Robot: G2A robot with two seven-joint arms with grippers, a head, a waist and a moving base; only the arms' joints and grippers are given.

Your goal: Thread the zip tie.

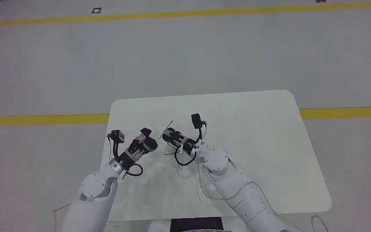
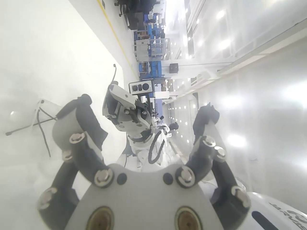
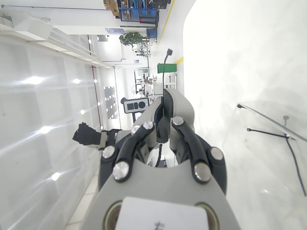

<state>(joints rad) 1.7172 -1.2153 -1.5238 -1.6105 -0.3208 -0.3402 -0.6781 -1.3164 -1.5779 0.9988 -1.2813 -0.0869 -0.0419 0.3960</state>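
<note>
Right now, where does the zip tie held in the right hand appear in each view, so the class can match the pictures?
Top view: the zip tie pokes out of the right hand, over the table.
Left wrist view: a thin black strap at the far hand's tip, against the table.
Right wrist view: clamped in this hand, strap running out to its head.
Shared landmark: the yellow floor line beyond the table.

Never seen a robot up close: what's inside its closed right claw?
A thin black plastic zip tie, its square head sticking out beyond the grey right gripper. The stretch clamped inside the grip is hidden.
</note>
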